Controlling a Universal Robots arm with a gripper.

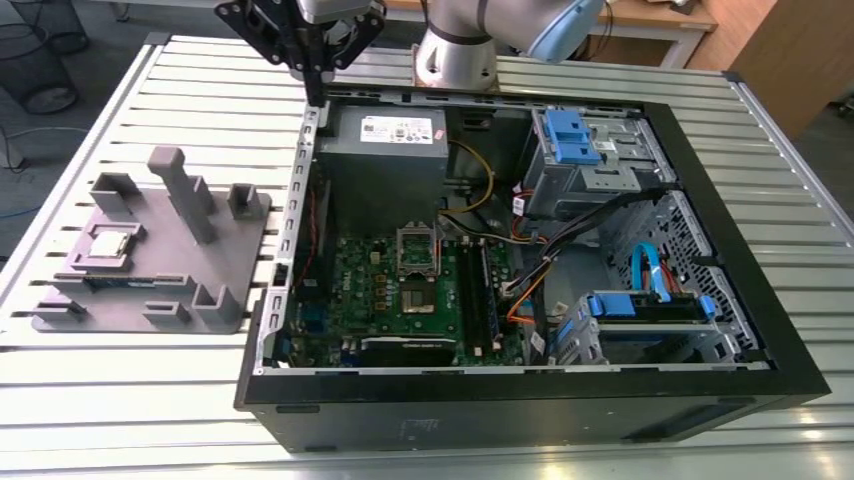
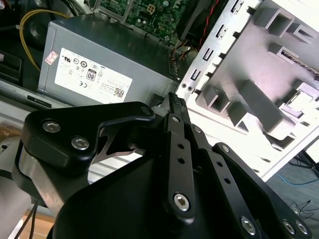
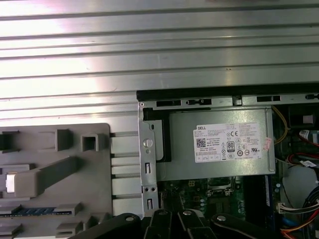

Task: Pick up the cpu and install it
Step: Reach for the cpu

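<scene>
Resting in a framed recess of the gray fixture block [image 1: 214, 270] at the exterior view's left, the cpu [image 1: 112, 243] lies flat with its pale metal top facing up, just beside the block's tall post. The block sits on a slatted metal worktop [image 1: 107, 100], close to the open computer case [image 1: 534, 400] but not touching it.

Further right, the black pincer [image 1: 316, 92] hangs over the case's rear corner on the fixture side, well apart from the cpu. In the second wrist view its fingertips [image 2: 175, 102] are pressed together and hold nothing, with the case's perforated wall and the fixture beyond them.

Inside the case, the gray power supply [image 1: 387, 150] lies nearest the pincer, its white label showing in both wrist views. Beside it, nearer the exterior camera, lies the green motherboard [image 1: 360, 290], and its metal-framed socket [image 1: 418, 250] stands open. Yellow, orange and black cables run from there towards the exterior view's right, where drive cages with blue plastic parts [image 1: 581, 140] fill that end of the case. The arm's pale base [image 1: 461, 50] stands behind the case.
</scene>
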